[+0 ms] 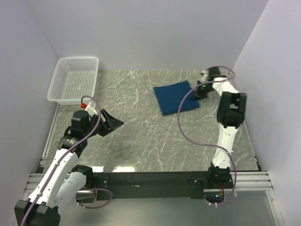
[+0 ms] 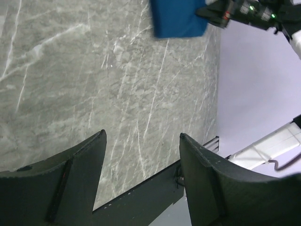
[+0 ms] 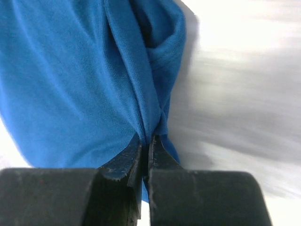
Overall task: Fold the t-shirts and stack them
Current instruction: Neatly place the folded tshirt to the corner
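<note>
Blue t-shirt (image 1: 176,97) toward the back of the counter (image 1: 141,141), just right of the middle, is pinched by the right end effector (image 3: 146,146); this thin bite may slip or unfold it, while the left end effector (image 2: 142,136) gapes empty

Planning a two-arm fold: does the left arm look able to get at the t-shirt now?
Probably yes: only bare table lies between the left end effector and the t-shirt; the right end effector grips its right edge.

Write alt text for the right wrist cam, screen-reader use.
The right claw is shut on a bunched ridge of the blue t-shirt, whose fabric fills the left and centre of the view. To the right, the pale table is blurred.
</note>
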Controlling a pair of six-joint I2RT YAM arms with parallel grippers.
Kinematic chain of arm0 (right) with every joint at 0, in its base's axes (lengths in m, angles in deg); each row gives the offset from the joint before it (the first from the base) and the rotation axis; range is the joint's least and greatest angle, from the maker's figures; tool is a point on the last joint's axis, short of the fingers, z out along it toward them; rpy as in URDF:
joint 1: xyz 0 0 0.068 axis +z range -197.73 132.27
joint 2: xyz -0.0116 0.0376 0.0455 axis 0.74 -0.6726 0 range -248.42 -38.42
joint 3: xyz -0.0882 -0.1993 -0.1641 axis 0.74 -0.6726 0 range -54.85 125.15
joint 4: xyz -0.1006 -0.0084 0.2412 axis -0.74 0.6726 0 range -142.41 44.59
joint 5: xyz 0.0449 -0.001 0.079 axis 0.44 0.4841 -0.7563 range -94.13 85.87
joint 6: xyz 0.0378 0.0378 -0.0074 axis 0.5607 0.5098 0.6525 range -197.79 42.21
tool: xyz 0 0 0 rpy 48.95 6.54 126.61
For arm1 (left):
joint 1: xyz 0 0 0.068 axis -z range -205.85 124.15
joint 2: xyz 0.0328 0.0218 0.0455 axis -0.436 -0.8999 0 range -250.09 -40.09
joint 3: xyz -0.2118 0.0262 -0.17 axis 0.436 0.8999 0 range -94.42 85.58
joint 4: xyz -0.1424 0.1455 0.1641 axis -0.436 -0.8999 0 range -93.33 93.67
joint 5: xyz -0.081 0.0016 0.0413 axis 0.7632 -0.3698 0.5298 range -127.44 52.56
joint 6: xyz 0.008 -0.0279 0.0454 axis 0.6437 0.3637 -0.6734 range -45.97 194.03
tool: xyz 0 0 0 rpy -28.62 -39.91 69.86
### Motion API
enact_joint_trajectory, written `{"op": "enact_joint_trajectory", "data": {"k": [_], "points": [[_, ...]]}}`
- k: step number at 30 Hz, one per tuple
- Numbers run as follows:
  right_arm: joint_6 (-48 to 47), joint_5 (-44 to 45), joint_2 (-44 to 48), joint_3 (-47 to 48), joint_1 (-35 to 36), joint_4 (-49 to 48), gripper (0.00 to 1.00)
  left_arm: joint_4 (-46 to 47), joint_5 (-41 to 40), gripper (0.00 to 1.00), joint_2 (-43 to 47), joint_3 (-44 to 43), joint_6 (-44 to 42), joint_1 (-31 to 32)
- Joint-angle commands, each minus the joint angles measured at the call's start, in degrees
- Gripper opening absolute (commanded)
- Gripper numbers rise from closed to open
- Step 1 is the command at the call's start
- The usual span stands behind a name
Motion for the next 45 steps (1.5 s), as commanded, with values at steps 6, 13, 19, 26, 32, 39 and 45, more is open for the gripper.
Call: {"op": "enact_joint_trajectory", "data": {"k": [6, 13, 19, 26, 32, 39, 45], "points": [[-22.61, 32.16, 4.98, 4.10, -11.61, 3.29, 0.31, 3.01, 2.34, 0.68, 1.63, 4.05, 1.97, -0.21], [-30.54, 41.53, 14.74, -4.16, -12.57, -6.15, 0.84, 1.43, 1.46, 0.68, 2.60, 2.65, 1.36, -0.21], [-37.91, 28.13, 25.28, -12.24, -9.68, -2.03, 0.85, 0.37, -1.07, 0.68, 1.99, -0.33, -1.00, -0.21], [-34.78, 18.59, 57.30, -39.79, -6.24, -19.74, 0.93, -9.72, -29.48, 1.00, 3.12, -12.46, -12.09, -0.39], [-10.70, 12.11, 73.69, -47.40, -18.62, -22.51, 1.00, -8.94, -33.26, 0.99, 8.13, -13.61, -20.43, -0.39], [-2.41, 21.91, 90.20, -55.30, -21.45, -18.10, 1.00, -10.01, -32.99, 0.99, 9.97, -10.02, -22.11, -0.47], [-2.59, 30.27, 104.46, -61.56, -21.36, -16.79, 1.00, -9.91, -32.55, 1.00, 11.74, -9.39, -21.76, -0.47]]}}
